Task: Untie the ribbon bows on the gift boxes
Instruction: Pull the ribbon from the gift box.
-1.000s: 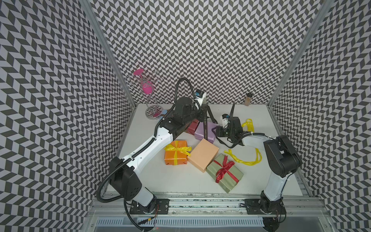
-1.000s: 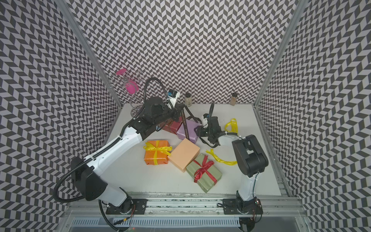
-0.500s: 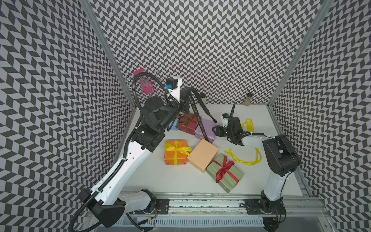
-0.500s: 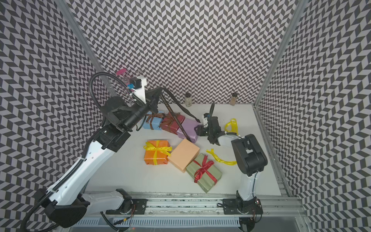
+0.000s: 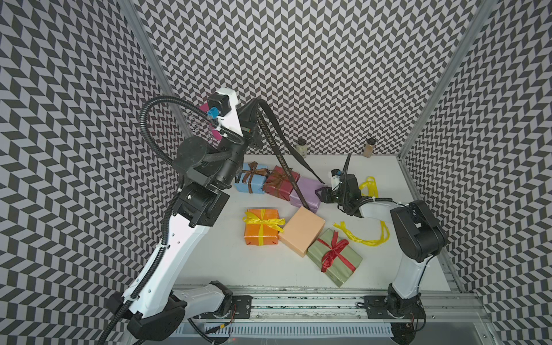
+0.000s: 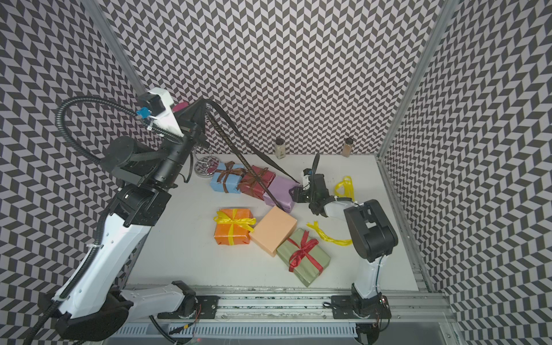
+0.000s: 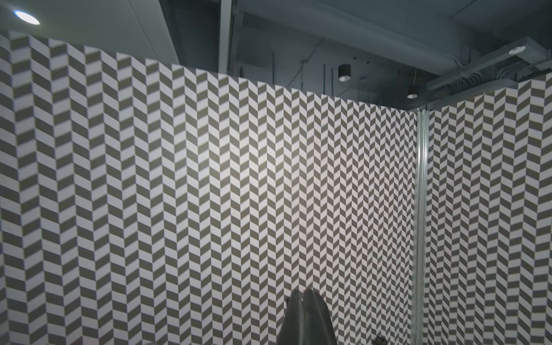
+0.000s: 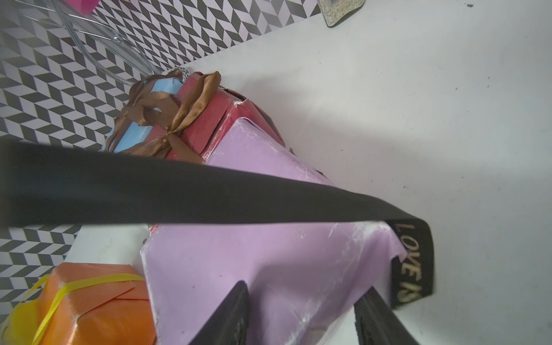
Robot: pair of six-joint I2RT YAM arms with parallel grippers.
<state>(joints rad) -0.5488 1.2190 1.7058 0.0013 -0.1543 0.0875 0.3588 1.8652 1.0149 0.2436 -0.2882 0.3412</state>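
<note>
My left gripper is raised high at the back left, shut on the black lettered ribbon. Its two strands slope down to the lilac box. My right gripper is clamped on that box's right end. To its left sit the light blue box and the dark red box, both with tied brown bows. The orange box carries a yellow bow, the olive box a red bow. The peach box is bare.
Loose yellow ribbons lie by the right arm and behind the right wrist. Two spice jars stand at the back wall. A wire stand stands at the back left. Patterned walls close three sides.
My left arm has swung up and to the left, drawing the black ribbon out into long strands above the boxes. The right gripper has stayed on the lilac box.
</note>
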